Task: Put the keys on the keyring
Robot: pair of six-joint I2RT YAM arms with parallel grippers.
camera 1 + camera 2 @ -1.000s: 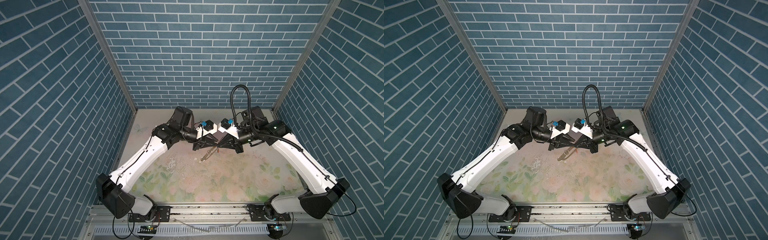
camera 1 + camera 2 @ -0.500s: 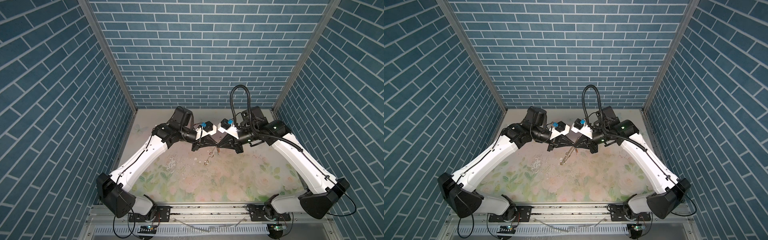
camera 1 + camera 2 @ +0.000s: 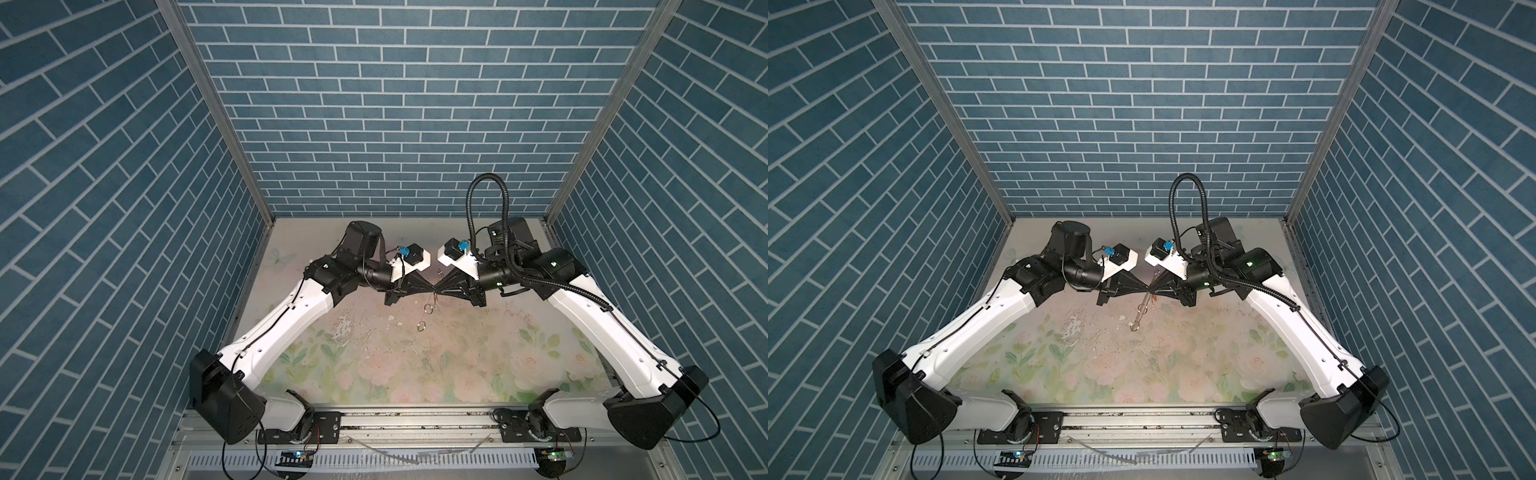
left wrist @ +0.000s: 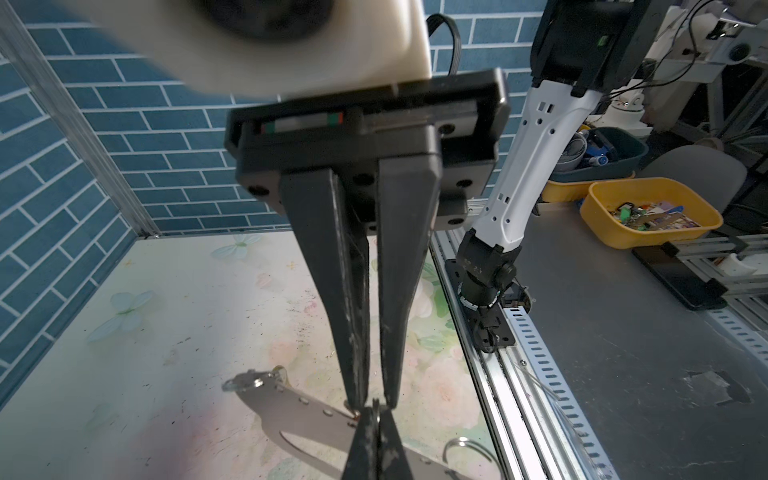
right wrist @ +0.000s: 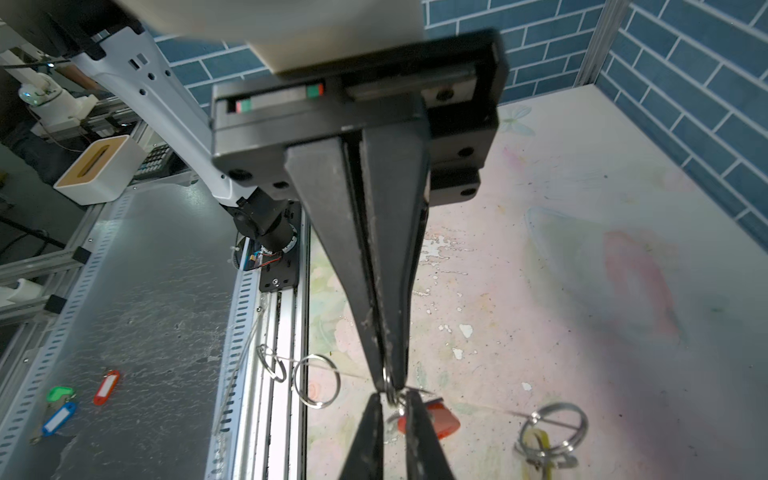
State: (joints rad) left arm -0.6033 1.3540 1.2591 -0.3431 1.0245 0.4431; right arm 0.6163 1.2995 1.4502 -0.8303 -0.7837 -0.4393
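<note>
My two grippers meet tip to tip in mid-air over the back of the floral mat (image 3: pixel 374 357). The keyring (image 4: pixel 299 419), a flat light grey metal strap with holes and silver rings, hangs between them, edge-on in a top view (image 3: pixel 1140 309). The left gripper (image 4: pixel 374 405) is shut on a ring at the strap's edge. The right gripper (image 5: pixel 388 386) is letting go of the same ring on the opposite side, jaws nearly together. The red-tagged key (image 5: pixel 436 419) hangs just behind the left fingers (image 5: pixel 365 440). The yellow-tagged key (image 5: pixel 538 446) hangs at an end ring (image 5: pixel 552 426).
Brick walls close in the back and both sides. A metal rail (image 3: pixel 415 419) runs along the front edge. Outside the cell lie loose coloured tags (image 5: pixel 107 386) on the bench, a white box (image 5: pixel 97 166) and a yellow bin (image 4: pixel 648 212).
The left gripper has shut at the right gripper's tips. The hanging strap has swung slightly and hangs steeper.
</note>
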